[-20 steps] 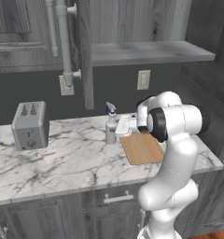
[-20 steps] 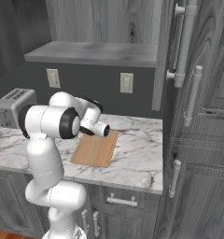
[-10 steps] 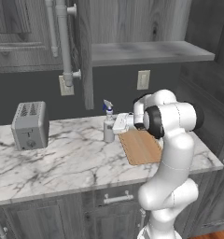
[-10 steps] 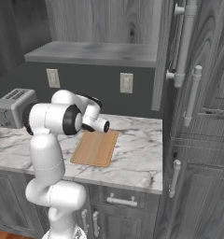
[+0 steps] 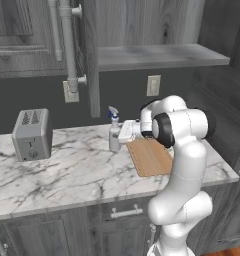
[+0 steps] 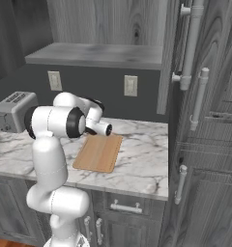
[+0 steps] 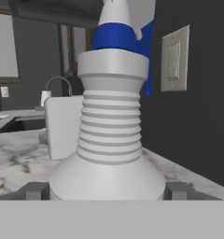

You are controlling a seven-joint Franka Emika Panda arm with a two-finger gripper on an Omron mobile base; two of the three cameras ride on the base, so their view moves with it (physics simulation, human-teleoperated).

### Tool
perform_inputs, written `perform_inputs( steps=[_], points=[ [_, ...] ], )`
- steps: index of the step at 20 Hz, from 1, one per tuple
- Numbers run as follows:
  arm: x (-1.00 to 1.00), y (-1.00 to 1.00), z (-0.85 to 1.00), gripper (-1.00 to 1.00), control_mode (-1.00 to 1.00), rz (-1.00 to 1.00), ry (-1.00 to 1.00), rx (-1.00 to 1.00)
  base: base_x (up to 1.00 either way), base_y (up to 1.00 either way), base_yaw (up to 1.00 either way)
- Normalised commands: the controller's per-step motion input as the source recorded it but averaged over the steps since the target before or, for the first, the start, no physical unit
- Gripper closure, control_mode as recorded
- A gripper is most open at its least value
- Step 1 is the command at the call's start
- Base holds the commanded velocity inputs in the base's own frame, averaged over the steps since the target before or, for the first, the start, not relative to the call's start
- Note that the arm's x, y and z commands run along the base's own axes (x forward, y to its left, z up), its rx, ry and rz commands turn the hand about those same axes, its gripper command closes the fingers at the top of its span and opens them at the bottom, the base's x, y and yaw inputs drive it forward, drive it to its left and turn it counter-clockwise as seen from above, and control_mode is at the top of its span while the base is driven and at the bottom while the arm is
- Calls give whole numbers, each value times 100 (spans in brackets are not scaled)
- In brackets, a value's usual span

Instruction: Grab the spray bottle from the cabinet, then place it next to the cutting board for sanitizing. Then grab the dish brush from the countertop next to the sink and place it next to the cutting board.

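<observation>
The spray bottle (image 5: 114,136) stands upright on the white marble counter (image 5: 77,172), just left of the cutting board (image 5: 150,156) and close to the dark back wall. It is a small pale grey cylinder, taller than the toaster (image 5: 32,134) that sits well apart from it toward the counter's left end. In the hand view the spray bottle (image 7: 110,130) is very close: a broad rounded shoulder narrows into a ribbed neck with stacked rings, then a smooth grey collar, and above that a blue cap with a white trigger nozzle whose top is cut off by the frame. A blue lever hangs down the right side of the neck.

The gripper (image 7: 107,190) is spread wide, its two dark fingertips (image 7: 35,191) standing at either side of the bottle's upper part with the body between them; whether the pads press the bottle or stand just off it cannot be told. In the left base view the gripper (image 5: 125,132) reaches in sideways from the arm, level with the bottle and right beside it.

The cutting board is a flat light-brown wooden rectangle with rounded corners, lying on the counter. Above, the open cabinet (image 5: 142,30) shows a grey shelf (image 5: 157,54). A sink faucet (image 7: 58,86) arches faintly in the hand view's background.
</observation>
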Motion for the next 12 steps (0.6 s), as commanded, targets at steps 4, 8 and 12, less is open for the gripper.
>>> perform_inputs(
  steps=[4, 8, 12],
  points=[
    [0, 7, -13, -100, -100, 0, -14, 0, 0, 0, 0],
    [0, 0, -1, -100, -100, 0, -9, 0, 0, 0, 0],
    [-3, 0, 1, -100, -100, 0, -1, 0, 0, 0, 0]
  ],
)
